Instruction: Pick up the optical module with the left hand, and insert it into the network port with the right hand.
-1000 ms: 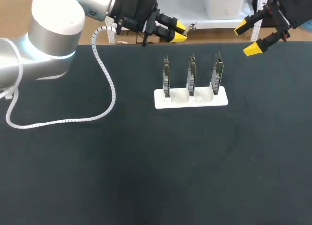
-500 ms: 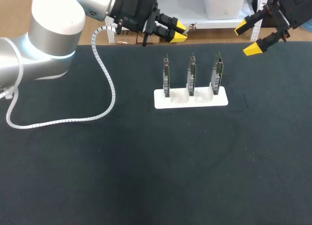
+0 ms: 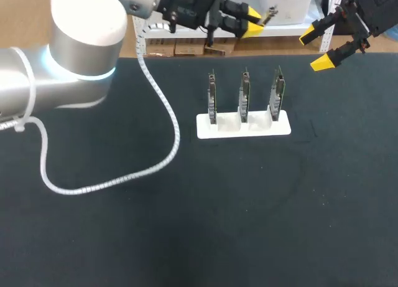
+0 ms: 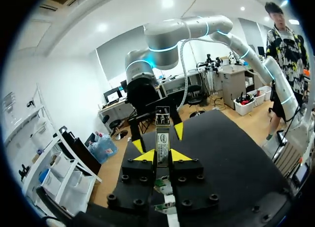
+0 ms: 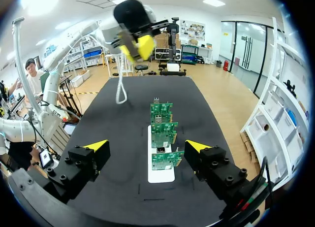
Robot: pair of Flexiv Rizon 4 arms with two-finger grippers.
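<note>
Your left arm (image 3: 74,44) comes in over the far edge of the surface (image 3: 249,225), and its jaws are pinching the optical module (image 3: 268,14) between the yellow tips. In the left wrist view you can see the module (image 4: 162,138) standing straight out from between the two fingers (image 4: 146,156), gripped from both sides. Your right arm (image 3: 367,7) sits at the far right corner with its jaws spread wide and nothing between them. Seen from the right wrist, its fingertips (image 5: 96,145) stand well apart, either side of the white holder (image 5: 161,174). That holder (image 3: 244,126) rests on the surface toward the far edge, a little right of the middle, with three green circuit boards (image 3: 244,94) upright in it, side by side in a row. The module is off the surface, beyond the boards and apart from them. A white coiled cable (image 3: 112,182) from your left arm loops across the left half of the surface.
</note>
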